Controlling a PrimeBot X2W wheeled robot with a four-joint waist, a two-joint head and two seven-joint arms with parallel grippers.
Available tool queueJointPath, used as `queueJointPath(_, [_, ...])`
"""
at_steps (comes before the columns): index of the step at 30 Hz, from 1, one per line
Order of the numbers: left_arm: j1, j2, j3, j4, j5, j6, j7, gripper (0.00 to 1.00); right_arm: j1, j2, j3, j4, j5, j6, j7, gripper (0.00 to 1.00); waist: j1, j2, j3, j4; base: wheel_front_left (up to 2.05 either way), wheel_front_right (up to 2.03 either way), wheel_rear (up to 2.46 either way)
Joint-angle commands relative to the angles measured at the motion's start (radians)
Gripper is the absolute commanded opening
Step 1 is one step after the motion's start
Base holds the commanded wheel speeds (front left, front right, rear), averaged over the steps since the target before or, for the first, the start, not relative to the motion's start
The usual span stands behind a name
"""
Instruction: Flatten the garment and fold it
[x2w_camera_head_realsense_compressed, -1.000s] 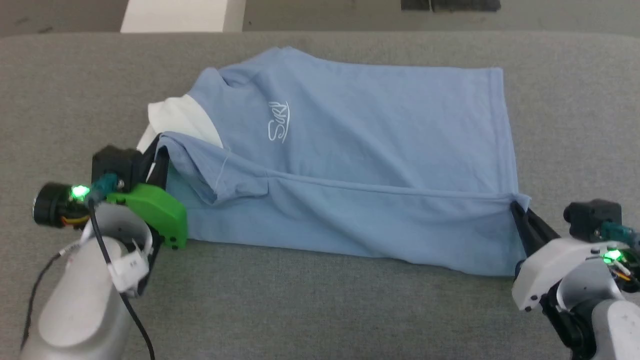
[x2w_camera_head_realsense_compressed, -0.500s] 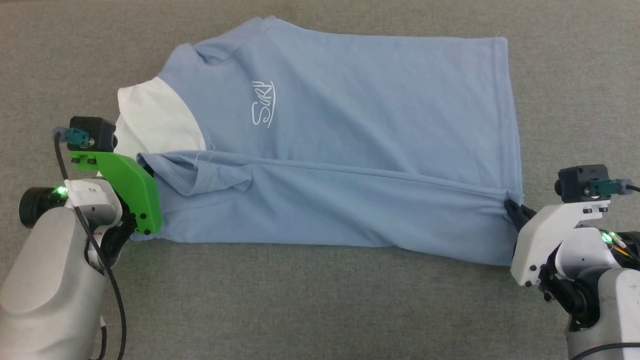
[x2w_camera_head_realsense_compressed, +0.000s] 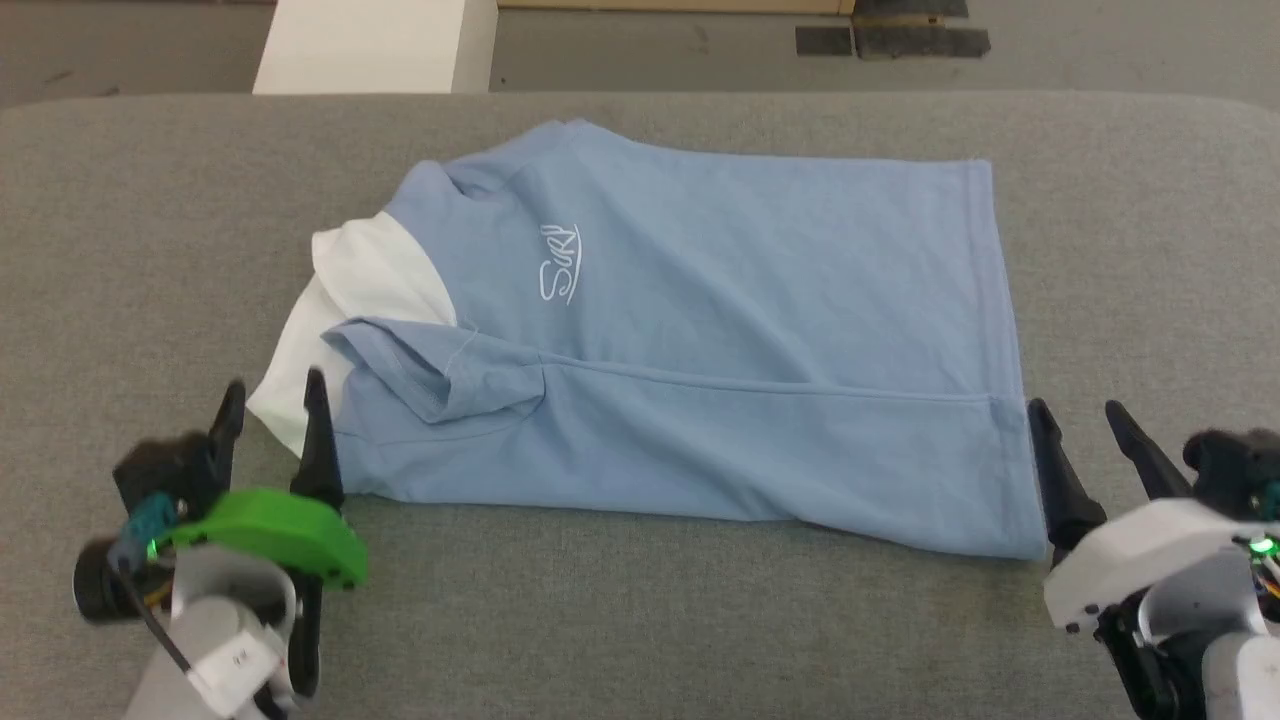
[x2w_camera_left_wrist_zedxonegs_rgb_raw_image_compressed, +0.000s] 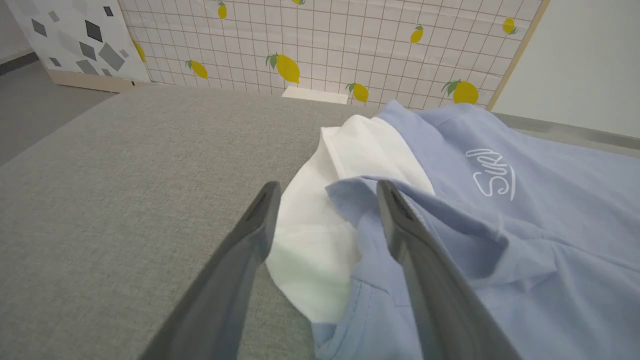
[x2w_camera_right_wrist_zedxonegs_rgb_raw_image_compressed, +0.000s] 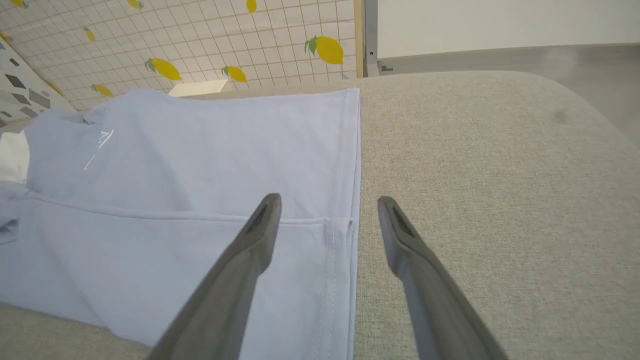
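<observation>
The light blue polo shirt (x2w_camera_head_realsense_compressed: 700, 330) lies on the grey padded surface (x2w_camera_head_realsense_compressed: 640, 620) with its near long side folded over the body. Its white collar (x2w_camera_head_realsense_compressed: 350, 290) points left and the white cursive logo (x2w_camera_head_realsense_compressed: 558, 265) faces up. My left gripper (x2w_camera_head_realsense_compressed: 272, 395) is open beside the collar end, holding nothing; in the left wrist view the shirt (x2w_camera_left_wrist_zedxonegs_rgb_raw_image_compressed: 500, 225) and collar (x2w_camera_left_wrist_zedxonegs_rgb_raw_image_compressed: 325, 235) sit between and beyond the open gripper (x2w_camera_left_wrist_zedxonegs_rgb_raw_image_compressed: 327, 192). My right gripper (x2w_camera_head_realsense_compressed: 1078, 418) is open at the hem corner; in the right wrist view the gripper (x2w_camera_right_wrist_zedxonegs_rgb_raw_image_compressed: 327, 205) straddles the hem edge (x2w_camera_right_wrist_zedxonegs_rgb_raw_image_compressed: 350, 225).
A white block (x2w_camera_head_realsense_compressed: 375, 45) stands on the floor beyond the far edge of the surface, with dark tape marks (x2w_camera_head_realsense_compressed: 890, 40) further right. A lemon-patterned tiled wall panel (x2w_camera_left_wrist_zedxonegs_rgb_raw_image_compressed: 325, 40) rises behind the surface in the left wrist view.
Both grippers have let go of the folded edge, now open. The fold has settled flat on the shirt. The head camera also shifted.
</observation>
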Motion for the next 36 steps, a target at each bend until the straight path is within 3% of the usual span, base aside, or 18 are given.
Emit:
queueJointPath(1, [0.042,-0.008,0.005,-0.012,0.006,0.019,-0.011,1.00,0.022,0.003,0.001,-0.004,0.003,-0.001,-0.050,1.00,0.0000,0.0000,-0.041,0.001,0.00,0.00,0.00])
queueJointPath(11, [0.126,-0.020,0.010,-0.020,-0.047,0.060,0.103,1.00,0.103,0.004,0.066,0.036,0.054,-0.001,-0.340,1.00,0.0000,0.0000,-0.069,-0.042,0.00,0.00,0.00])
queueJointPath(19, [0.046,-0.016,0.036,0.078,-0.125,0.111,0.317,1.00,0.101,0.004,0.104,0.051,0.053,-0.001,-0.372,1.00,0.0000,0.0000,-0.058,-0.090,0.00,0.00,0.00])
queueJointPath(24, [0.021,-0.012,0.028,0.127,-0.173,0.113,0.454,1.00,0.100,0.004,0.107,0.059,0.052,-0.001,-0.353,1.00,0.0000,0.0000,-0.053,-0.109,0.00,0.00,0.00])
queueJointPath(25, [0.021,-0.009,0.021,0.128,-0.180,0.111,0.484,0.32,0.100,0.004,0.107,0.060,0.050,-0.001,-0.350,1.00,0.0000,0.0000,-0.052,-0.111,0.00,0.00,0.00])
queueJointPath(26, [0.021,-0.006,0.018,0.124,-0.182,0.109,0.497,0.07,0.100,0.004,0.106,0.061,0.048,-0.001,-0.348,1.00,0.0000,0.0000,-0.051,-0.112,0.00,0.00,0.00])
queueJointPath(27, [0.022,-0.002,0.017,0.116,-0.184,0.108,0.504,0.00,0.101,0.004,0.105,0.061,0.045,-0.001,-0.347,1.00,0.0000,0.0000,-0.050,-0.113,0.00,0.00,0.00])
queueJointPath(33, [0.045,0.002,0.014,0.074,-0.179,0.101,0.476,0.00,0.086,0.004,0.087,0.077,0.029,-0.001,-0.345,1.00,0.0000,0.0000,-0.047,-0.096,0.00,0.00,0.00])
queueJointPath(36, [0.049,-0.003,0.005,0.064,-0.176,0.091,0.462,0.00,0.063,0.004,0.073,0.126,0.045,-0.001,-0.266,1.00,0.0000,0.0000,-0.043,-0.076,0.00,0.00,0.00])
